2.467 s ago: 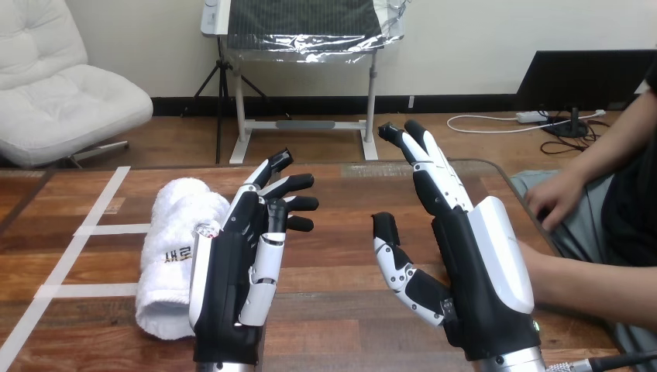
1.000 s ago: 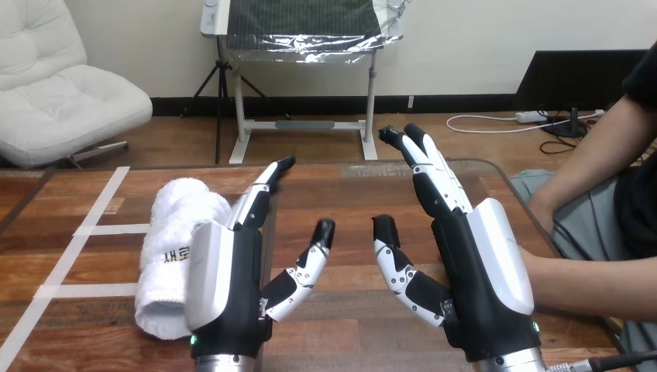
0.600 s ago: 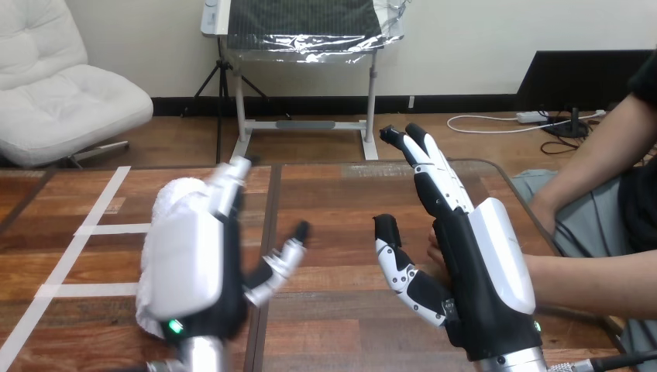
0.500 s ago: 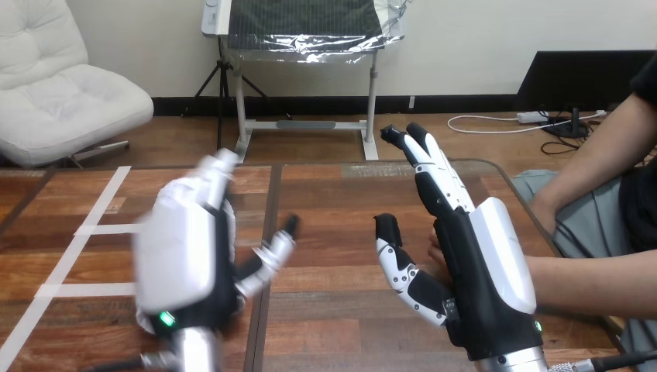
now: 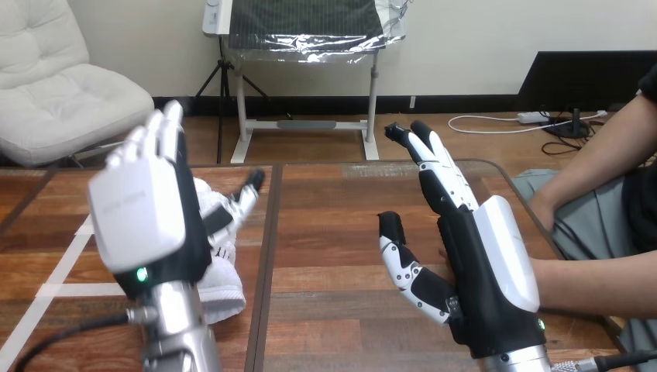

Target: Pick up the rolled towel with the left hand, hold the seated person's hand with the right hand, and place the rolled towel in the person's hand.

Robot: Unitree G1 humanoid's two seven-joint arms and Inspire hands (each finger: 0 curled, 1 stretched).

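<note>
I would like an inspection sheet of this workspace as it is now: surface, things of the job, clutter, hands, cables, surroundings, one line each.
surface: wooden table, dark seam down its middle.
job's things: rolled towel, white, on the table's left part, mostly hidden behind the left hand; person's forearm reaches in over the table's right edge and runs behind the right hand.
clutter: white tape strips on the table's left part.
hands: left hand open, raised in front of the towel, contact cannot be told; right hand open, fingers straight.
cables: a black one at each hand's wrist, running out over the table's front edge.
surroundings: person seated at the right.
</note>
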